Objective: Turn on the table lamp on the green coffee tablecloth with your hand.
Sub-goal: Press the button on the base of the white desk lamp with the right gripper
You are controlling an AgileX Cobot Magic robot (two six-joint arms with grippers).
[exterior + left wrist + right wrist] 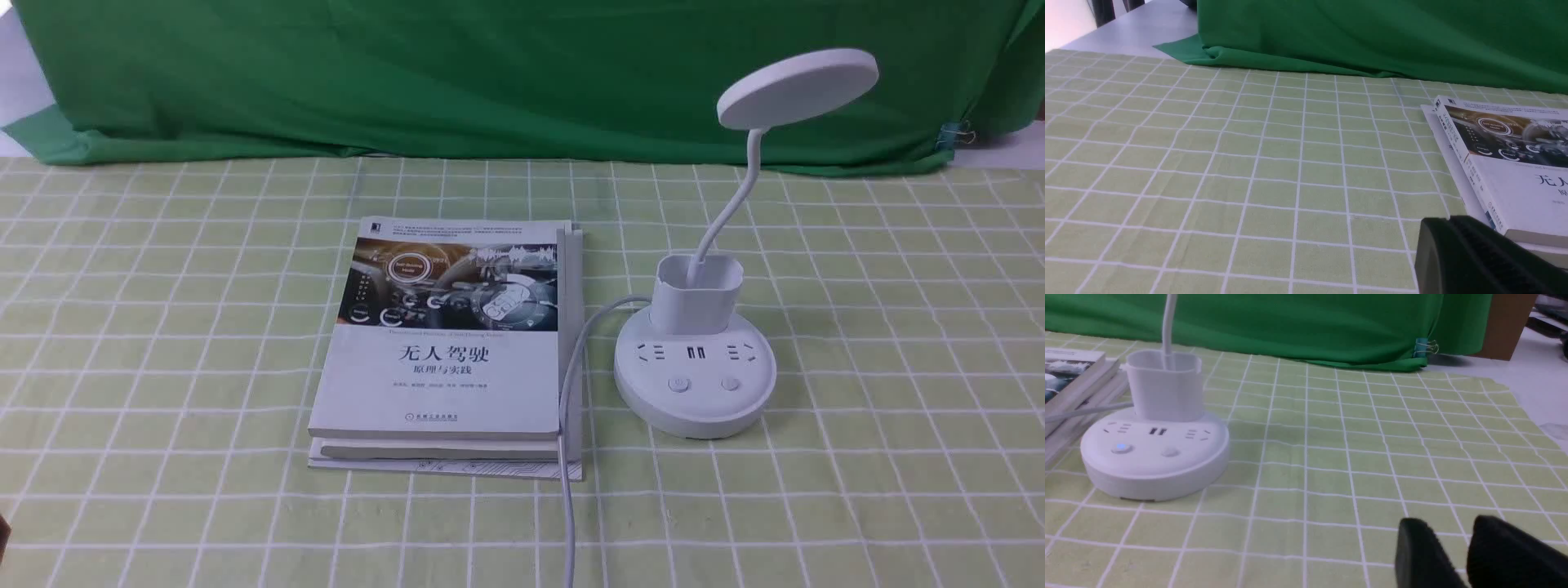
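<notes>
Two small buttons face the desk's near edge on the table lamp, which stands right of centre on the green coffee tablecloth. It looks like light plastic that may skid on the soft cloth, so press straight down and avoid the bendy neck. The right gripper has its jaws narrowly apart and empty. The left gripper is shut and empty.

A plain dark green backdrop cloth is hanging across the whole far side, its lower edge bunching in soft folds on the table. The pale grey-white tabletop is showing bare at the far corners. A small binder clip is pinching the cloth at its right end, and a brown board is standing just beyond it. Soft, even light is falling over everything, casting only faint shadows.
</notes>
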